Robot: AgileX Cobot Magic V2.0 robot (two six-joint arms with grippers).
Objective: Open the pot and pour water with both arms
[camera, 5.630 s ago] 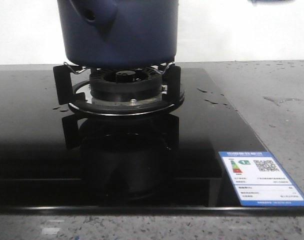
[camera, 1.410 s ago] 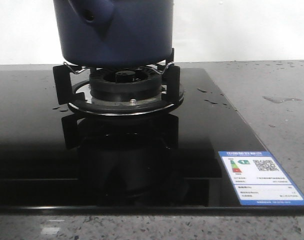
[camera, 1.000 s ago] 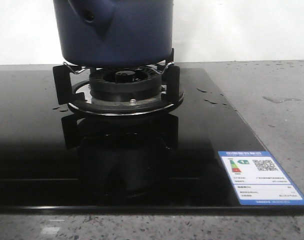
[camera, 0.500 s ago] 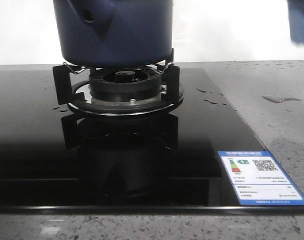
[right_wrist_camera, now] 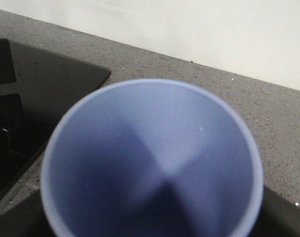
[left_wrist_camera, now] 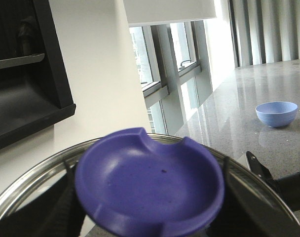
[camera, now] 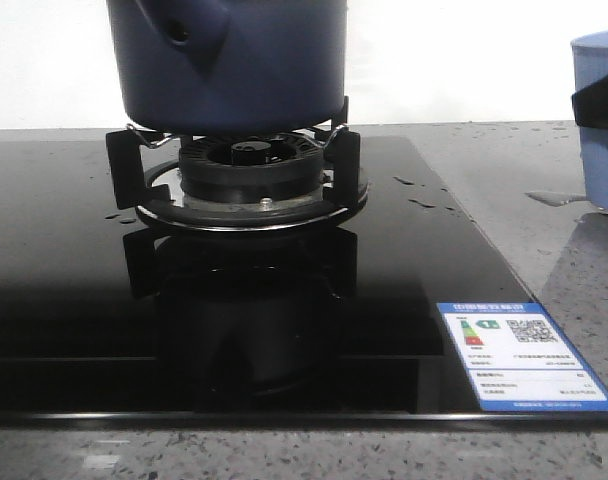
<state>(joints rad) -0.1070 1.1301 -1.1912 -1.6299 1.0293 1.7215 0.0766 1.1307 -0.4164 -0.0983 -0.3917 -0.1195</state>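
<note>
Here the pot (camera: 234,65), a dark navy cylinder with a stubby handle socket (camera: 189,22) showing a round hole, sits on the black pan supports of the gas burner (camera: 252,170), on a glossy black glass hob (camera: 74,300). Its top is cut off by the frame in the front view, so whether it is covered cannot be told from there.

The right gripper shows in the front view only as a dark band (camera: 597,103) clasped around a pale-blue cup (camera: 599,120) at the far right edge; the cup stands upright, well apart from the pot and over the speckled grey surface (camera: 544,160). In the right wrist view the cup's open mouth (right_wrist_camera: 152,163) fills the space directly ahead of that gripper, a few water drops clinging to its inside, with the hob's corner (right_wrist_camera: 46,79) off to one side of it. Dark finger parts flank the cup's rim, so the right gripper is closed on the cup.

In the left wrist view, a purple-blue lid knob (left_wrist_camera: 150,185) with notched edges lies close in front of the left gripper, ringed by a metal lid rim (left_wrist_camera: 26,185). Dark shapes flank the knob, but whether this gripper is clamped on it cannot be told. Beyond it, a small blue bowl (left_wrist_camera: 276,113) rests far off on the surface. An energy label (camera: 524,355) sits on the hob's near corner.
</note>
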